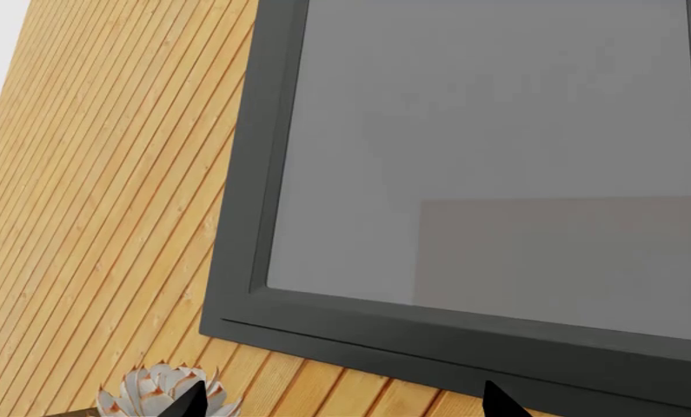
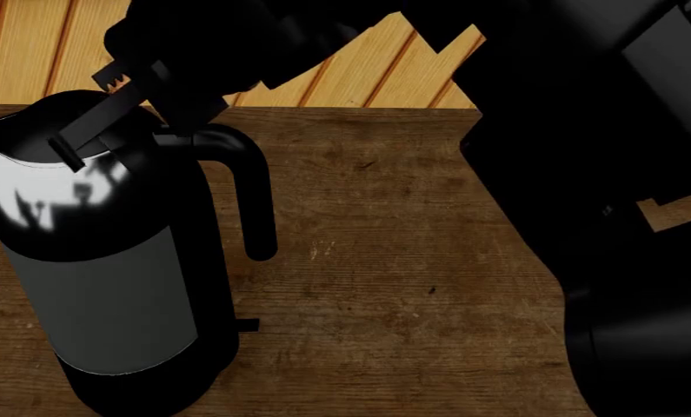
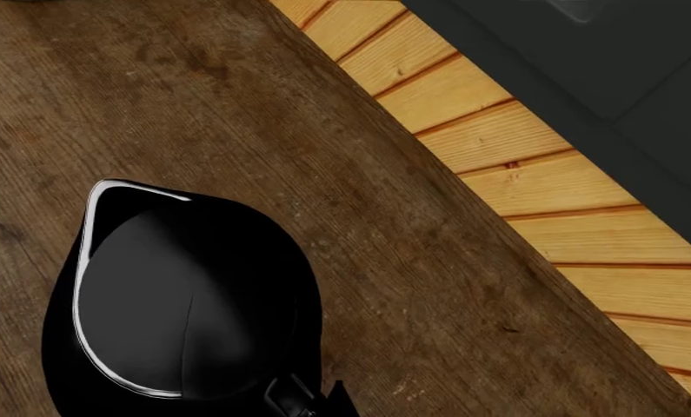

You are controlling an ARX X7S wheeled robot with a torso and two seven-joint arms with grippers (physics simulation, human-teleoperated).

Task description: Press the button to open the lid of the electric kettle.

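Left wrist view: left gripper (image 1: 339, 401) fingers apart, empty, facing one window (image 1: 484, 165); one potted plant (image 1: 165, 393) below it.

Head view: one kettle (image 2: 113, 261) stands on the bench (image 2: 415, 278); right gripper (image 2: 96, 122) hovers over its lid (image 2: 43, 130), finger spacing unclear.

Right wrist view: lid closed; button (image 3: 289, 393) apparently unpressed. Pressing remains.

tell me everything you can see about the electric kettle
The electric kettle stands upright on the dark wooden table, near the plank wall. It is a tall cylinder: glossy black top and base, matte grey middle band, curved black handle, small black tab near the base. The domed lid looks closed and tapers to a pointed spout. The right gripper is right above the lid; actual contact is unclear.
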